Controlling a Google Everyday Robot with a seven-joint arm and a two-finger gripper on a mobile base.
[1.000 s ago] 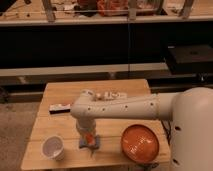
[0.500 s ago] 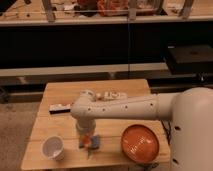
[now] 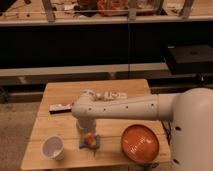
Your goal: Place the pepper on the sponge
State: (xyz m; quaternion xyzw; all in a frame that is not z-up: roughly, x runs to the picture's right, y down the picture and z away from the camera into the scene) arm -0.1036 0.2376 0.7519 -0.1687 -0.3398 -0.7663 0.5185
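The robot's body (image 3: 192,131) is a large, smooth, rounded shell in off-white, filling the near right corner. A few small dark dots (image 3: 175,128) run down its left edge. From it a thick, round, off-white arm (image 3: 127,106) extends left, marked with a row of tiny dark spots along its length. It ends in a bulbous elbow (image 3: 84,106), below which hangs a shorter, pale segment. The tool (image 3: 88,134) sits at that segment's lower end, low over the near left part of the worktop (image 3: 125,90).

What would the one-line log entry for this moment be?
gripper: low over sponge | pepper: on sponge, beneath gripper | cup: image-left of sponge | plate: image-right
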